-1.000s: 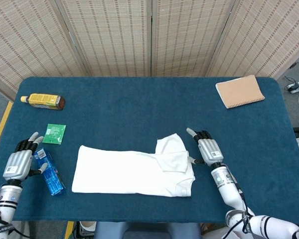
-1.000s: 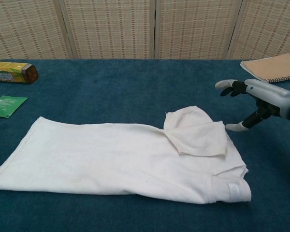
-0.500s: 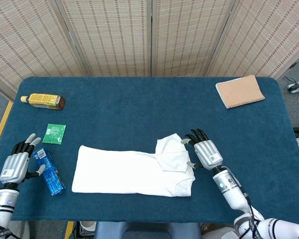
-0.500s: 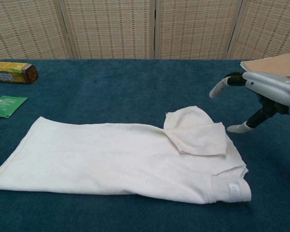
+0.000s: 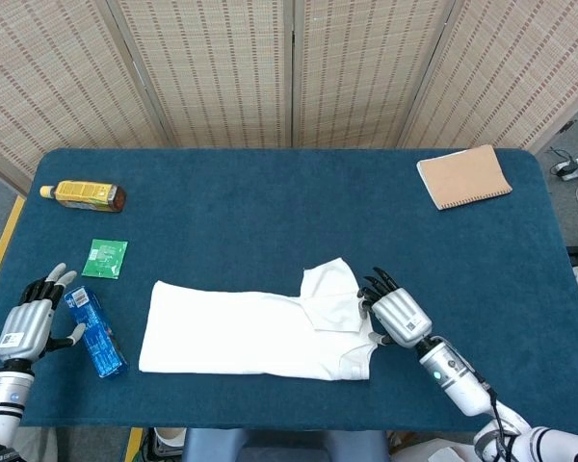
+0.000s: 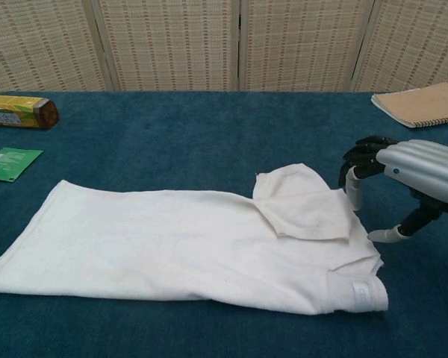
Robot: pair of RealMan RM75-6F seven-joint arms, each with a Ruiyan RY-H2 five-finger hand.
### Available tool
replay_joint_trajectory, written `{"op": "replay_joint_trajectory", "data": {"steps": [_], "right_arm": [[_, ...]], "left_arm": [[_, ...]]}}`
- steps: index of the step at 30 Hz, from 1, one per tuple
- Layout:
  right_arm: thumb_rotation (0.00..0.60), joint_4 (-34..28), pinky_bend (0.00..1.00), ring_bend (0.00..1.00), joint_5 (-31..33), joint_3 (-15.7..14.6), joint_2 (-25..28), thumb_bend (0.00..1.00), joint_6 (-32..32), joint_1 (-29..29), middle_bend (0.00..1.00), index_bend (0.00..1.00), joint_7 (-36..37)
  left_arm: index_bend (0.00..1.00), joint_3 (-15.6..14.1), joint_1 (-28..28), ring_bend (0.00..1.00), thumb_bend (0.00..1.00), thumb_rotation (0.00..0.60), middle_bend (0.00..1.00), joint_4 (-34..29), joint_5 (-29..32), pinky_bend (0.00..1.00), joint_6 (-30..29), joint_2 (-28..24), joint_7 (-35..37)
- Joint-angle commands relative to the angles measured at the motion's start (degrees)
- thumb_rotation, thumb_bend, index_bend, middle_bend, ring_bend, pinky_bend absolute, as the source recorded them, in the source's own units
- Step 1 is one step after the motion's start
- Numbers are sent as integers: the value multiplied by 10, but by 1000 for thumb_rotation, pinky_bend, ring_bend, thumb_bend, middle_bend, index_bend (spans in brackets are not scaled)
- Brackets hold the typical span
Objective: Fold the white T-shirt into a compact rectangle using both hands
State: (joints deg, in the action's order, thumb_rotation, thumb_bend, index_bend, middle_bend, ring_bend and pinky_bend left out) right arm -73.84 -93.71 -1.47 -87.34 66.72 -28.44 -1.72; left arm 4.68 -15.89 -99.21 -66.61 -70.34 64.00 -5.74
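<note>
white t-shirt (image 5: 255,332) lies flat on the blue table (image 5: 270,212), already a long band, long axis running left-right across the robot's front. collar end and folded-in sleeve (image 6: 306,205) sit just off the right hand's fingertips (image 6: 352,195); hem end points toward the left hand.

right hand (image 5: 397,313) is the nearer: palm down, fingers spread and curved downward, tips at the cloth's right edge. contact cannot be told; nothing pinched.

left hand (image 5: 29,310) well apart from the hem, fingers spread, holding nothing, with a blue packet (image 5: 94,332) between them and the shirt.

judgement: next fold probably starts at the collar end, carried toward the hem.
</note>
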Motion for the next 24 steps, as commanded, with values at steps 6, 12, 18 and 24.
{"op": "replay_joint_trajectory", "data": {"steps": [6, 12, 18, 24], "right_arm": [[600, 64, 0, 141, -21, -1, -44, 113, 12, -10, 326, 523, 14], [600, 93, 0, 144, -24, 1, -67, 141, 6, -21, 331, 538, 16], [600, 116, 0, 150, -29, -3, -80, 157, 2, -26, 334, 541, 16], [600, 138, 0, 177, -32, -6, -92, 242, 8, -27, 364, 586, 28]], "left_arm": [[0, 2, 2, 0, 324, 600, 0, 3, -1, 0, 5, 0, 10], [0, 3, 5, 0, 325, 600, 0, 5, -2, 0, 5, -1, 15], [0, 3, 7, 0, 324, 600, 0, 5, -3, 0, 9, -4, 22], [0, 5, 9, 0, 324, 600, 0, 9, -4, 0, 9, -2, 28]]}}
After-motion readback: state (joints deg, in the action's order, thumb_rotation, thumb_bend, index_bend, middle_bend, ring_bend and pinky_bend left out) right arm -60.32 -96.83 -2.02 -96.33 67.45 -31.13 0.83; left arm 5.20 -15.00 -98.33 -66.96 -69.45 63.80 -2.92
